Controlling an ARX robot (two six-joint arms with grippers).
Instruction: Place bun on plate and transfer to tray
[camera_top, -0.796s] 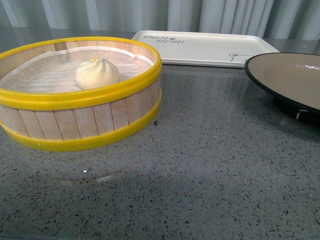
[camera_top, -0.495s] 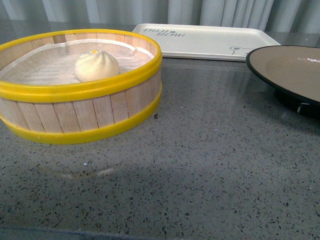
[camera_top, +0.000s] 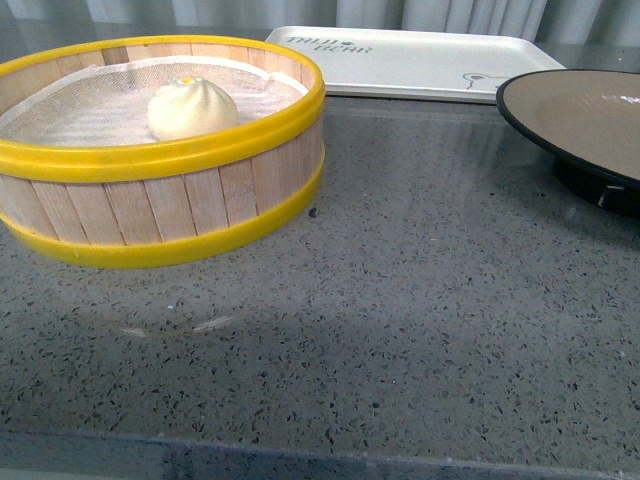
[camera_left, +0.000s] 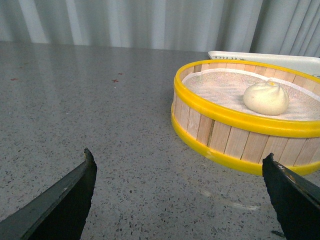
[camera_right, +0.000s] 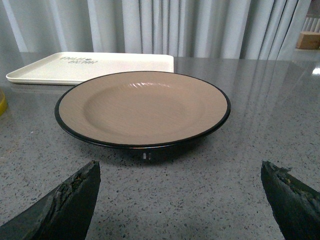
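Bun (camera_top: 192, 108) sat inside the yellow-rimmed steamer basket (camera_top: 160, 165) on your grey worktop (camera_top: 400, 330), well apart from the plate (camera_top: 585, 120) and the tray (camera_top: 410, 62) beyond. Your left end effector (camera_left: 178, 156) faced the basket, spread wide, holding nothing; your right end effector (camera_right: 180, 163), also spread, faced the plate. A hard squeeze could have dented the soft bun, and the basket's wall could have snagged a low approach.

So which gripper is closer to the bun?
Left. The left gripper faces the basket holding the bun; the right gripper faces the plate, bun out of view.
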